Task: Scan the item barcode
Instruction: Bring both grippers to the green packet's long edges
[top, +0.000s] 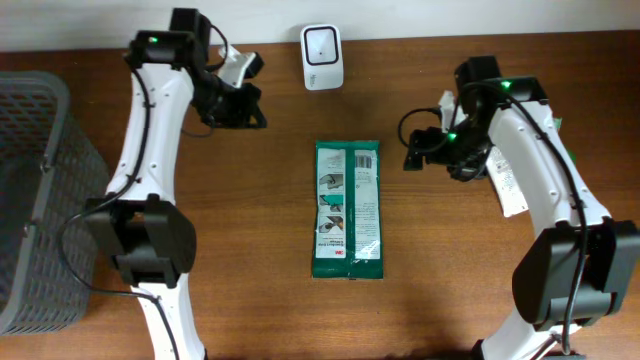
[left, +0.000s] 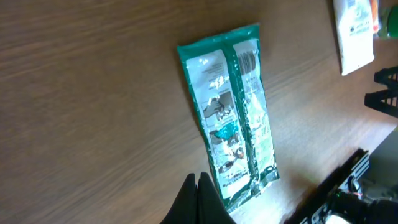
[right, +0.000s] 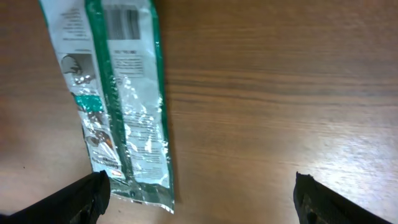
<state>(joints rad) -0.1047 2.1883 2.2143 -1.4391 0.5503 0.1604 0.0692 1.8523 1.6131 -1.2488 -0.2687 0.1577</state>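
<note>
Barely started, by the look of it. The green packet (top: 348, 209) lies flat mid-table, barcode (right: 122, 18) up at the end nearest the white scanner (top: 322, 57), untouched. The left gripper (left: 198, 180) is pinched closed on nothing; the right gripper (right: 200, 180) is spread wide, empty, beside the packet. Picking up and presenting it are both left. Packet print is too blurry to read; the right wrist view crops its top.
</note>
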